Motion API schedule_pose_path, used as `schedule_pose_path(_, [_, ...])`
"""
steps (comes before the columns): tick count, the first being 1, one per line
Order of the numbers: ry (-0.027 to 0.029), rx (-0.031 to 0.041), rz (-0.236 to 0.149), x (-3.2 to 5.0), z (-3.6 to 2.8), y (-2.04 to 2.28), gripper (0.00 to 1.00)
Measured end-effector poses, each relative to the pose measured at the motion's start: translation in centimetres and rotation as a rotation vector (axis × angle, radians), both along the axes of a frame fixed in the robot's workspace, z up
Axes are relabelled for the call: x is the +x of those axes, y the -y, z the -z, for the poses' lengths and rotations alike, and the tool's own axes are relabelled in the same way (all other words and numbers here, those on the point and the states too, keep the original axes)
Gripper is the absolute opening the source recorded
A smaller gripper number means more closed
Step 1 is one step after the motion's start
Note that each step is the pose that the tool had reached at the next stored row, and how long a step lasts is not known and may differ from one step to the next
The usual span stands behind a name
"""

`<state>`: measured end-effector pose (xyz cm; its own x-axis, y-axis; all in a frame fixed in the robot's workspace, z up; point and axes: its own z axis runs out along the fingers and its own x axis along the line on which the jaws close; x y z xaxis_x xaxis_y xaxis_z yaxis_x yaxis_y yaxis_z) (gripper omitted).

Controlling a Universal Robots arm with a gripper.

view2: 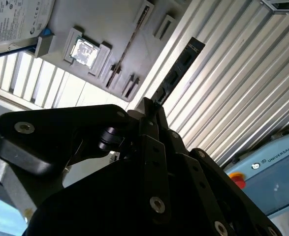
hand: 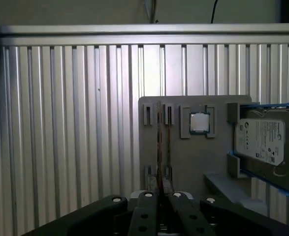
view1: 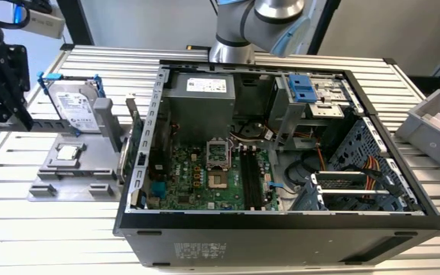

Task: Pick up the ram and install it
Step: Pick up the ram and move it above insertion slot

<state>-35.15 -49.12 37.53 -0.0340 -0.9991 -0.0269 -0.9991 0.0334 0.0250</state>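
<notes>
Surroundings: a black open-sided desktop computer case (view1: pixel 281 232) lies on its side with a green motherboard (view1: pixel 197 177) exposed within. To the exterior view's left of it is a grey moulded fixture plate (view1: pixel 48 172), which carries a silver hard drive (view1: pixel 76 106) with a white label and a small square silver processor chip (view1: pixel 68 152). A grey plastic parts bin (view1: pixel 430 123) sits at the exterior view's right edge. The black two-fingered tool (view2: pixel 151 105) is at the exterior view's far left, above the fixture plate and well apart from the case. Its fingers are pinched tight near the middle of the ram (view2: pixel 176 73), a long, narrow, thin circuit-board stick with dark chips. The ram's long axis runs crosswise to the fingers, about level with the tabletop. Its flat chip face shows in the second wrist view; in the first wrist view it is edge-on, in line with the plate's narrow slots. Surface: a ribbed silver aluminium tabletop (view1: pixel 44 235). Room: a pale blue cabinet (view2: pixel 277 169) with a red button (view2: pixel 237 180) stands beyond the tabletop's edge.
</notes>
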Motion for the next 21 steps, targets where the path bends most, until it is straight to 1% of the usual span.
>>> schedule_pose_path(6, [-0.0002, -0.0001, 0.0, 0.01, -1.86, 0.0, 0.0])
schedule_pose_path(8, [-0.0001, 0.0, 0.0, 0.0, -2.23, 0.0, 0.0])
schedule_pose_path(11, [-0.0002, -0.0005, 0.0, 0.15, -2.3, -0.01, 0.0])
schedule_pose_path(16, [-0.0003, -0.0003, 0.0, 0.98, -2.29, 0.0, 0.0])
schedule_pose_path(21, [-0.0003, -0.0004, 0.0, 1.03, -2.3, 0.0, 0.0])
